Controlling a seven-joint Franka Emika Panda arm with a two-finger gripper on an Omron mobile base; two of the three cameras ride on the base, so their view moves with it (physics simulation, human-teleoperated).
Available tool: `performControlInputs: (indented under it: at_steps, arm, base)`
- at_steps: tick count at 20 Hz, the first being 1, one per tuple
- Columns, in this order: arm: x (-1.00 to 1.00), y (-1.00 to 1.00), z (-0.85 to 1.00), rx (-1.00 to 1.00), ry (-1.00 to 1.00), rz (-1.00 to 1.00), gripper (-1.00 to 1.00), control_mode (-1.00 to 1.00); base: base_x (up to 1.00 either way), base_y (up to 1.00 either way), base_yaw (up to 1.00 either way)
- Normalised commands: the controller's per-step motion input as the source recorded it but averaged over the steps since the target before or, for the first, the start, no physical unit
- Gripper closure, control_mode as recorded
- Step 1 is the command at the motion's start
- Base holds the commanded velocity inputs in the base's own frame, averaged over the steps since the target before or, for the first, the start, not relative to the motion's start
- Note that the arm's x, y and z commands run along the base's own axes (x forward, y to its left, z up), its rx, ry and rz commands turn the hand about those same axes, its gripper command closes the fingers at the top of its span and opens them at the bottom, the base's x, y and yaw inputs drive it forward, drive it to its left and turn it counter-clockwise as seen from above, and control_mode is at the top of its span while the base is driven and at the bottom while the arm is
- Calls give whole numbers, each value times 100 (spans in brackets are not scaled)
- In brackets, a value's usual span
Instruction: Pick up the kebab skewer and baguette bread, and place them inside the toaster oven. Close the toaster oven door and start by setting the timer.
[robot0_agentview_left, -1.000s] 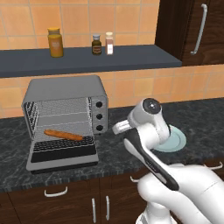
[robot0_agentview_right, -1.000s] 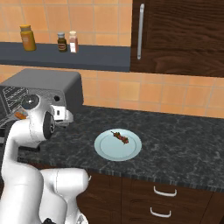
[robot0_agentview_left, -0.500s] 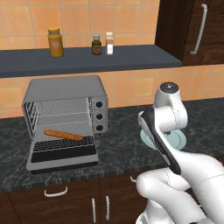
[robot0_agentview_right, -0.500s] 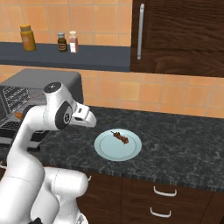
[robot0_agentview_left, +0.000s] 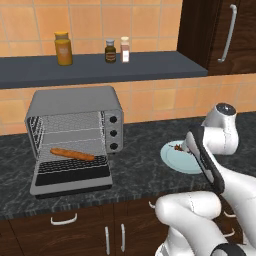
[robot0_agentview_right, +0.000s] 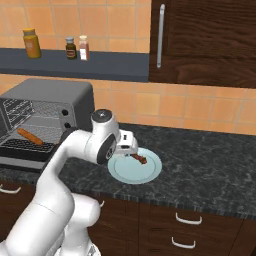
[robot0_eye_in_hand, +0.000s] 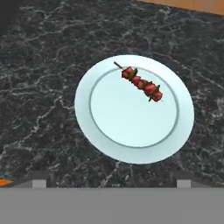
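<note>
- Gripper (robot0_eye_in_hand: 109, 181) jaws spread wide, empty, above pale plate (robot0_eye_in_hand: 100, 144).
- Kebab skewer (robot0_eye_in_hand: 141, 83) lies at plate's 1 o'clock, bare counter (robot0_eye_in_hand: 39, 87) all round.
- Baguette bread (robot0_agentview_left: 72, 154) on toaster oven (robot0_agentview_left: 75, 102) rack, toaster oven door (robot0_agentview_left: 70, 181) down.
- Three jars (robot0_agentview_left: 63, 48) on shelf, well apart.

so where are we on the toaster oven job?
Done: baguette bread lies on the rack in the toaster oven. In hand: open gripper hovers empty over the plate, kebab skewer not yet grasped. Left: load the skewer, close the toaster oven door, set the timer.
</note>
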Motion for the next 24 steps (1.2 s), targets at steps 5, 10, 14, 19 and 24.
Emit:
performControlInputs:
  at_steps: [5,10,14,19,24]
  arm:
    - [55,-22,-33,0,13,38,-100,-100]
    - [69,-22,-24,-2,15,21,-100,-100]
    - [51,-41,-32,-7,9,8,-100,-100]
    - [14,-39,-49,-4,7,1,-100,-100]
    - [30,-15,-26,-1,2,1,-100,-100]
  base:
    - [0,0,0]
    - [0,0,0]
    - [0,0,0]
    - [0,0,0]
    - [0,0,0]
